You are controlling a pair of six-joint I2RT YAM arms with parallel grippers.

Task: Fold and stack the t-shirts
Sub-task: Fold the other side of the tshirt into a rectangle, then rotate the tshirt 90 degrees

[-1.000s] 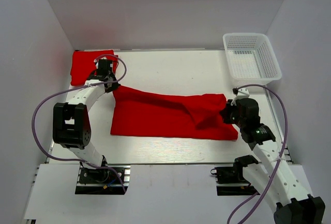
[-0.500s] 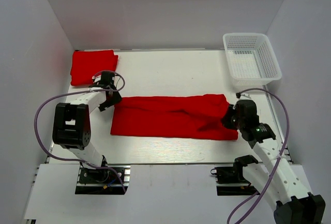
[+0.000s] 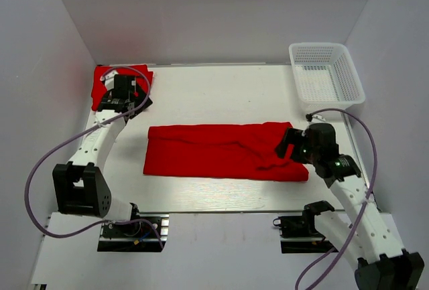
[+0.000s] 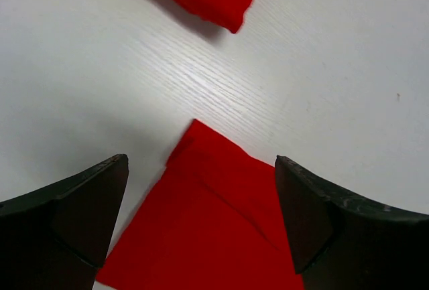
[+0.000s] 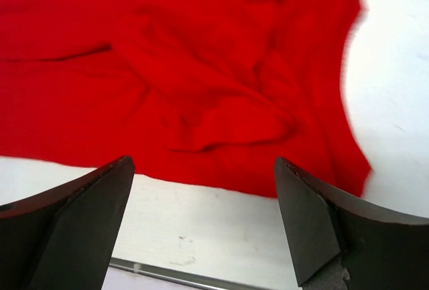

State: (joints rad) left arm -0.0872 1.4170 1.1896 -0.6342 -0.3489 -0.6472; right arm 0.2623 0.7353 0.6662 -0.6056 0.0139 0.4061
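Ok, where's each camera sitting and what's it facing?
Top external: above, behind the bases, looking down at table; both arms show.
Left wrist: on left gripper, facing a red shirt corner; fingers show.
Right wrist: on right gripper, facing long shirt's bunched end; fingers show.
Shared: top and right wrist see long shirt.

Materials and finish: cloth, plastic, white tabletop.

Spread t-shirt (image 3: 221,151) and folded t-shirt (image 3: 98,97): soft red cloth, matt, plain, rumpled into loose creases at the right end. Table (image 4: 322,69): white, smooth, fine linear grain with slight sheen, possibly wood-look laminate. Basket (image 3: 326,76): white plastic mesh, rigid. Left gripper (image 4: 201,169) and right gripper (image 5: 202,163): fingers dark, matt, faintly textured.
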